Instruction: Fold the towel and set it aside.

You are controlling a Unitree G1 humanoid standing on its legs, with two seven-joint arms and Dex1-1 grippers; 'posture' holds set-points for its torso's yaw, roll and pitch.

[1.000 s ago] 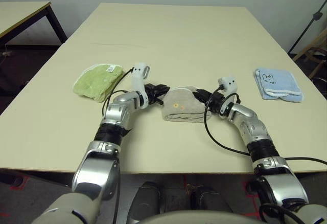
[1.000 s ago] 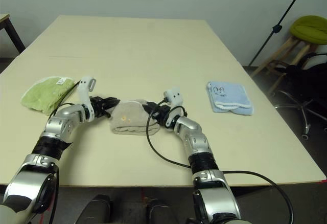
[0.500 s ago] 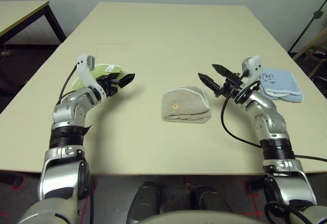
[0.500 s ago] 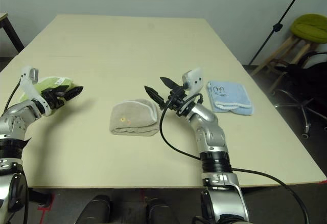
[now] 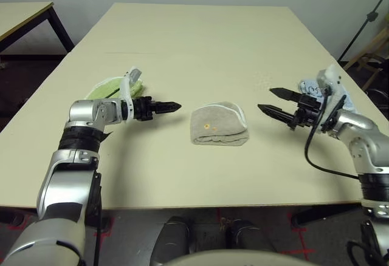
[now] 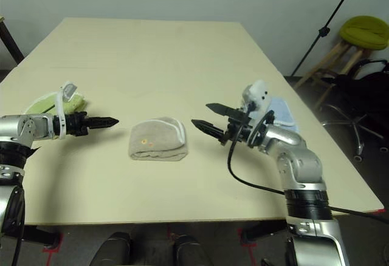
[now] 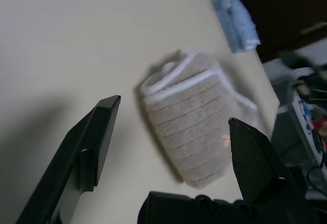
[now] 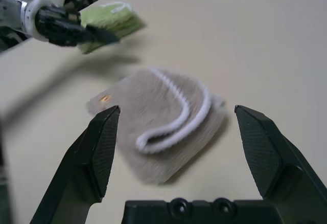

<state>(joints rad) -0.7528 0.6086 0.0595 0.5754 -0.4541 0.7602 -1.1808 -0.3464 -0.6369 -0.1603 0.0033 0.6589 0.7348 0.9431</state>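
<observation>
Light blue cloth (image 6: pixel 281 112) half behind the right arm; lime-green cloth (image 5: pixel 109 89) partly behind the left wrist.

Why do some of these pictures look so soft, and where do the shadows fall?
In the right wrist view the towel and the lime-green cloth look smeared, while the black fingers stay fairly crisp. In the left wrist view the light blue cloth is fuzzy. In the left eye view the left gripper casts a soft shadow on the table.
</observation>
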